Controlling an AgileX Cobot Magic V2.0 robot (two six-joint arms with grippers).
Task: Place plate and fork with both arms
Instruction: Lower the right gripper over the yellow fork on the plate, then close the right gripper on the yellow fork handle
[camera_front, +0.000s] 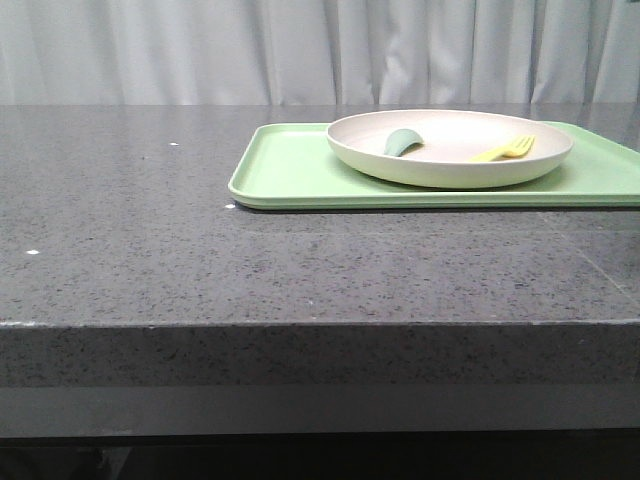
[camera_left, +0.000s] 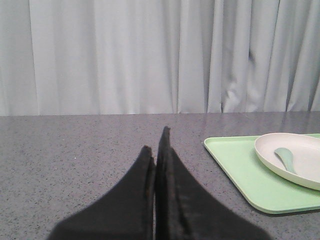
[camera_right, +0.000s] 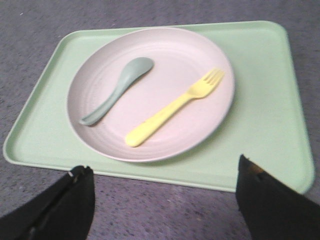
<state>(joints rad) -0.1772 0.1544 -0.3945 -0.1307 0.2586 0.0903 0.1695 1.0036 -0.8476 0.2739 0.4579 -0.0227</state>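
Note:
The cream plate (camera_front: 450, 165) sits on a light-green tray (camera_front: 290, 170) at the back right of the table. The pale-yellow fork (camera_front: 507, 150) lies inside the plate, beside a grey-green spoon (camera_front: 402, 142). In the right wrist view the plate (camera_right: 165, 135), fork (camera_right: 172, 107) and spoon (camera_right: 116, 89) show from above. My right gripper (camera_right: 165, 172) is open and empty, above the table just short of the tray's near edge. My left gripper (camera_left: 156, 141) is shut and empty, well above the bare table, left of the tray (camera_left: 240, 172) and plate (camera_left: 280, 162). Neither gripper shows in the front view.
The dark speckled stone table (camera_front: 150, 250) runs to a front edge (camera_front: 300, 325) close to the camera. A pale curtain (camera_front: 200, 50) hangs behind the table.

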